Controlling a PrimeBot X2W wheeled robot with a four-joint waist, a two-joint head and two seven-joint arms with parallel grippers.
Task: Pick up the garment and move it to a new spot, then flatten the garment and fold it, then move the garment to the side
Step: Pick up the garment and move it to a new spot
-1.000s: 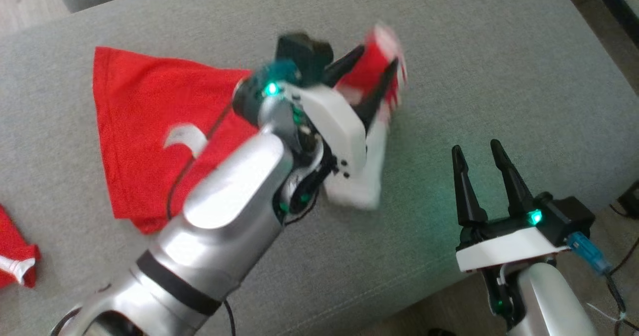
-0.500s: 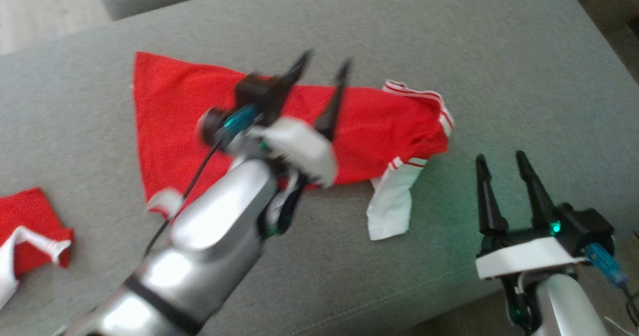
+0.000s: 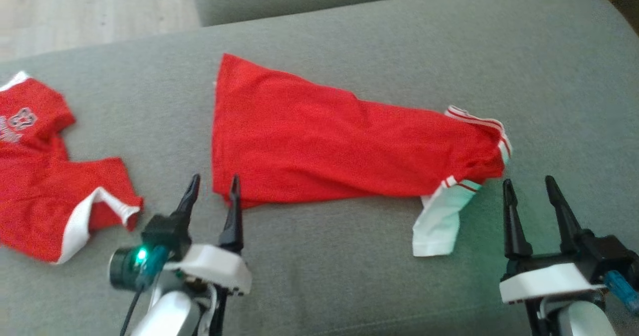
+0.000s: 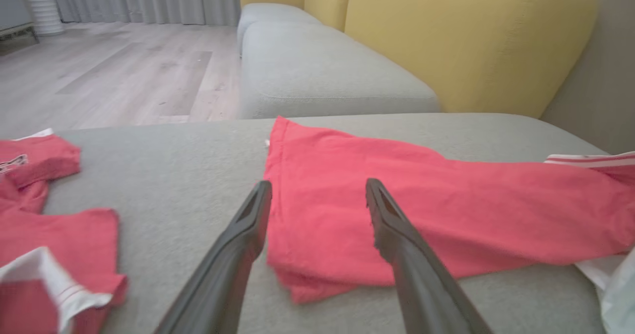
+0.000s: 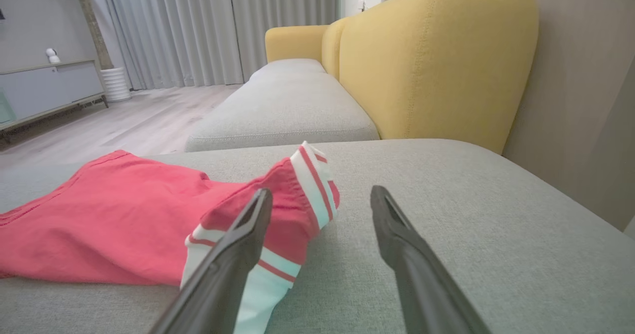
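Head view has the red garment (image 3: 324,146) lying lengthwise across the middle of the grey sofa (image 3: 399,51), its white sleeve (image 3: 439,226) hanging off the end at 4 o'clock. At 7 o'clock the left hand (image 3: 214,178) has its fingers apart and empty, tips just beside the garment's near corner. The right hand (image 3: 528,181), at 5 o'clock, is likewise spread and empty, just beside the sleeve, and another red shirt (image 3: 45,176) lies well apart at 9 o'clock.
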